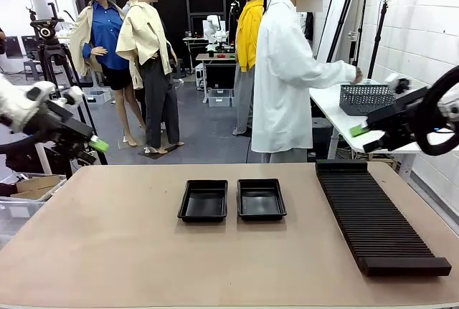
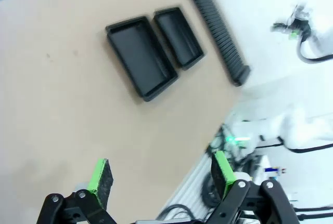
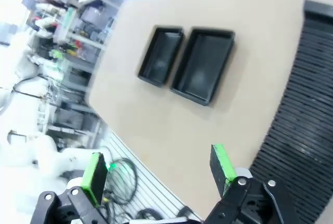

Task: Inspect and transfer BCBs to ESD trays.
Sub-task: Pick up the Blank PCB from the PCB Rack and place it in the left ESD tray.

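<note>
ESD trays [image 1: 204, 201], two shallow black rectangles with flared rims, sat side by side at the centre of the table [image 1: 107, 252], bare floors showing. You had the ribbed rack [image 1: 376, 216] at their 3 o'clock. Your left gripper [image 1: 97, 144] hung at 9 o'clock and your right gripper [image 1: 358, 131] at 2 o'clock, both spread and holding nothing.

No text, label, brand or number is coming through legibly anywhere. The two ESD trays [image 1: 204, 202] and the ribbed black rack [image 1: 376, 223] on the counter [image 1: 107, 237] are showing plain faces (any print farther off in the room is blurring past reading).
</note>
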You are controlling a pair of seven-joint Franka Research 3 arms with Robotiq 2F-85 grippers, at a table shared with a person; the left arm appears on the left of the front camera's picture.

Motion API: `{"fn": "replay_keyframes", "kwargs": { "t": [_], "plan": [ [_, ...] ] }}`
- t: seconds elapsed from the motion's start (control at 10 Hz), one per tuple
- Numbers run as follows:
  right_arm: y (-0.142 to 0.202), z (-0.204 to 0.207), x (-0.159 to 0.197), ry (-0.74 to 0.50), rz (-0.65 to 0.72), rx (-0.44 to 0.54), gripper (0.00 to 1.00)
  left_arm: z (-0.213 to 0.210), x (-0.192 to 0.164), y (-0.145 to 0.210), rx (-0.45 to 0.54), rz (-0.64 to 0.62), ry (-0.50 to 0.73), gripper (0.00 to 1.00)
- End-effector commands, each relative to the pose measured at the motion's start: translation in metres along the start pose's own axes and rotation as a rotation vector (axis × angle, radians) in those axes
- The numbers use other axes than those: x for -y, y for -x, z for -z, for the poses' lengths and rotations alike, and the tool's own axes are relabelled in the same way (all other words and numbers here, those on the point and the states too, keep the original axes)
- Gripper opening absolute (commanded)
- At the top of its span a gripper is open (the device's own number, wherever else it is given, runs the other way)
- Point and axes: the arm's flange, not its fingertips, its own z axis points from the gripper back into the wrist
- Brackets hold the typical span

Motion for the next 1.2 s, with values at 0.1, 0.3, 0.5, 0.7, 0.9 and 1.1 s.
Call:
{"fn": "replay_keyframes", "kwargs": {
  "t": [0.1,0.3,0.5,0.7,0.9,1.1],
  "plan": [
    [0.032,-0.048,0.040,-0.195,0.064,0.171,1.00,-0.061,-0.044,0.027,0.171,-0.146,0.144,1.00],
    [0.057,-0.073,0.065,-0.236,0.094,0.266,1.00,-0.084,-0.070,0.052,0.261,-0.208,0.175,1.00],
    [0.067,-0.080,0.081,-0.279,0.080,0.280,1.00,-0.087,-0.083,0.062,0.278,-0.231,0.205,1.00],
    [0.071,-0.082,0.088,-0.306,0.073,0.307,1.00,-0.092,-0.089,0.070,0.299,-0.209,0.249,1.00],
    [0.071,-0.079,0.092,-0.321,0.085,0.305,1.00,-0.096,-0.093,0.073,0.298,-0.197,0.283,1.00],
    [0.066,-0.079,0.091,-0.317,0.061,0.279,1.00,-0.095,-0.098,0.072,0.284,-0.185,0.296,1.00]
  ]
}}
